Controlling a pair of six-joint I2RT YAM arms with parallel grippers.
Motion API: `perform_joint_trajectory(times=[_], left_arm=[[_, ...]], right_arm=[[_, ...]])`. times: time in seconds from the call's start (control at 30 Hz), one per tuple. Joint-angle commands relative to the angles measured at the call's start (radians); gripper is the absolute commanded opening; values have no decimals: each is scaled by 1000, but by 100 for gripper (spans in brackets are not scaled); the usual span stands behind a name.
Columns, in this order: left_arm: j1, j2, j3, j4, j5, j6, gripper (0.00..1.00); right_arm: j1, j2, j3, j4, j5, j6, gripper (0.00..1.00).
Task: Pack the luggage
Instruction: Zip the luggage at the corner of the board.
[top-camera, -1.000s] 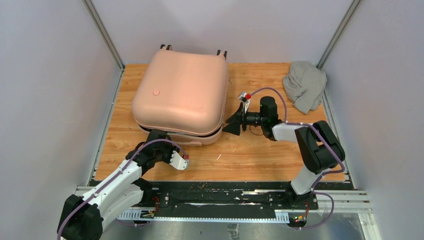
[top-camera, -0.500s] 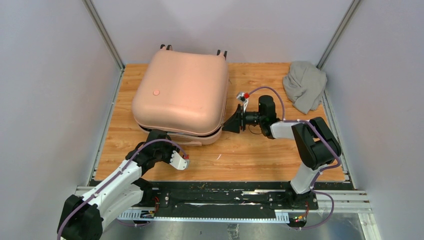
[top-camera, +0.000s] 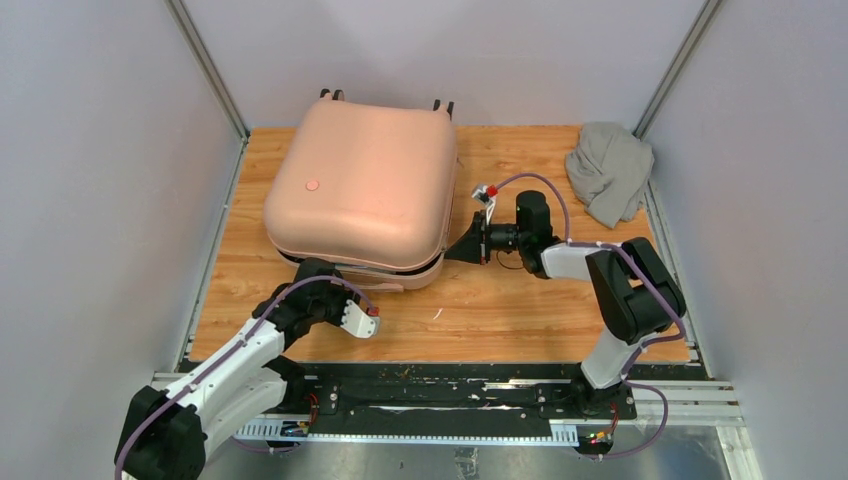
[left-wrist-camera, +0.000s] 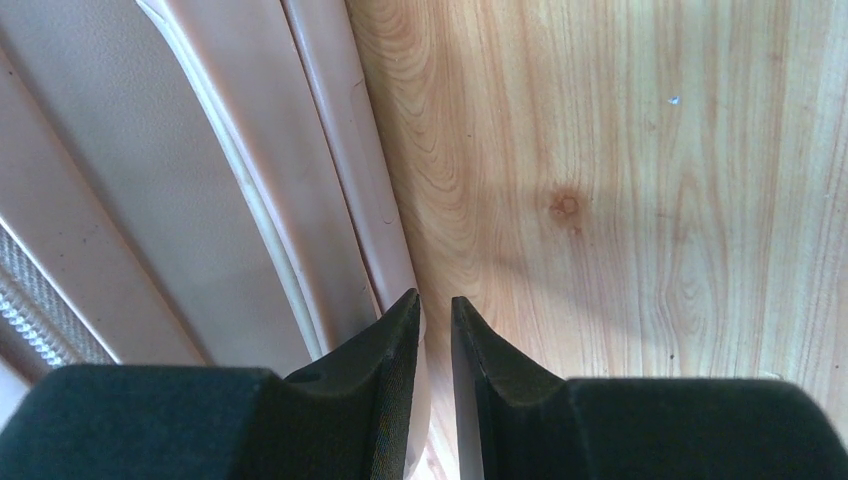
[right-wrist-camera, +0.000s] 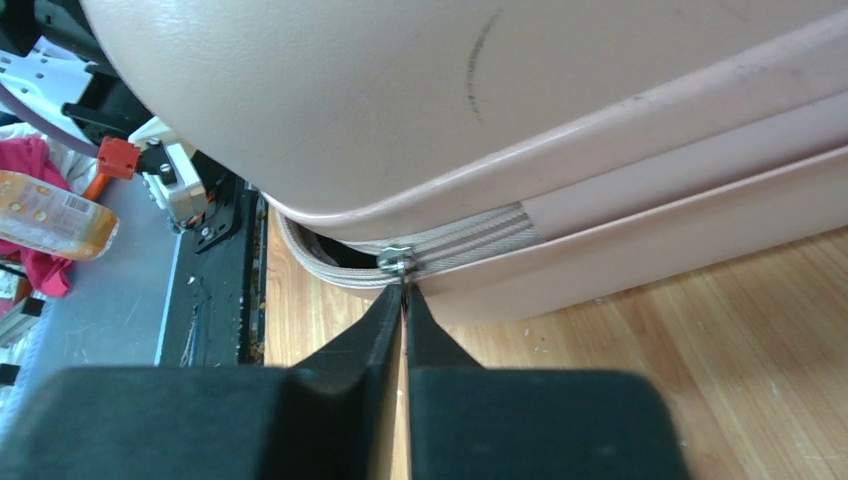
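Luggage (top-camera: 365, 190): lies flat on the far-left part of the wooden table (top-camera: 500, 300), with its domed shell facing up.
Heading: the black wheels (top-camera: 333, 95) are at the far edge. The axis from wheel end to handle end runs far to near, with the near end skewed slightly left.
Top view only: shows the whole outline, a near-square with rounded corners, and a small round emblem (top-camera: 311, 185) on the shell's left side. A crumpled grey cloth (top-camera: 608, 180) sits in the far-right corner, well apart from the case.
Right wrist only: shows a ribbed beige zipper tape (right-wrist-camera: 470, 240) between the two shells, a small metal zipper slider (right-wrist-camera: 396, 262), and a dark slit where the shells part at the corner. A faint dark scuff marks the glossy shell.
Left wrist only: shows the stepped, smooth pink rims of the near edge against knotty, pale-grained wood.
Right gripper (right-wrist-camera: 403, 290): clenched to a hairline gap at the case's right side, with its tips touching the slider. I cannot tell whether the pull is pinched.
Left gripper (left-wrist-camera: 432, 300): sits at the near-left corner, tucked under the overhanging shell. Its black wedge fingers are slightly open beside the lower shell's lip.
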Motion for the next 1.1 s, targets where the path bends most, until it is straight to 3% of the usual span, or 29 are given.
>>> perform_joint_trajectory(times=[0.0,0.23,0.7,1.07], left_arm=[[-16,12,68,211,2,-6,26],[-34,17,68,219,-6,-50,25],[-118,47,86,290,-79,-146,17],[-163,84,115,304,-80,-206,9]], right_arm=[[50,-50,-20,-52,20,-35,0],[104,-102,-87,-110,114,-62,0],[272,-318,-146,-274,479,-189,0],[444,-394,-195,-311,547,-180,0]])
